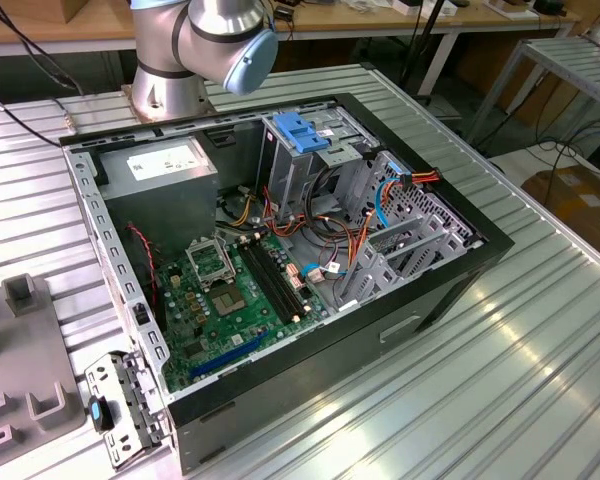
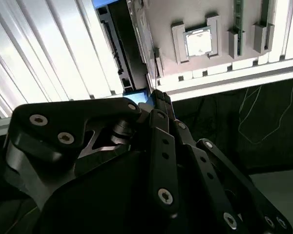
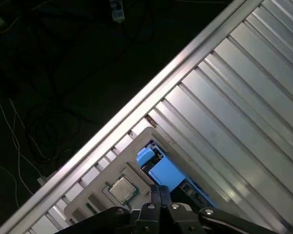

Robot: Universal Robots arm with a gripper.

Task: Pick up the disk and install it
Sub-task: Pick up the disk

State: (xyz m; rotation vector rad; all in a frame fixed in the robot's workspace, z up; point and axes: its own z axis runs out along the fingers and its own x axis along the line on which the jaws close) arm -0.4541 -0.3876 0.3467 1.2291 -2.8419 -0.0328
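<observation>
Starting nearest the wrist cameras, the gripper is seen in both wrist views with its two fingers brought together until the tips meet; nothing is held between them. Just past those tips, and apart from them, the disk is found: its blue carrier frame is made out in the first wrist view, seated in a grey tray that is set against the table's edge. The disk is judged to lie almost straight ahead of the gripper along its pointing direction, so little sideways offset is left between them. Its long axis appears to be laid along the table's ribs, square to that edge, though how much of the drive is covered by the fingers cannot be told. A processor chip is held in a neighbouring pocket of the tray, beside the disk. Farther off, in the exterior view, the open computer case is placed mid-table, with the arm's base mounted at the far edge behind it
</observation>
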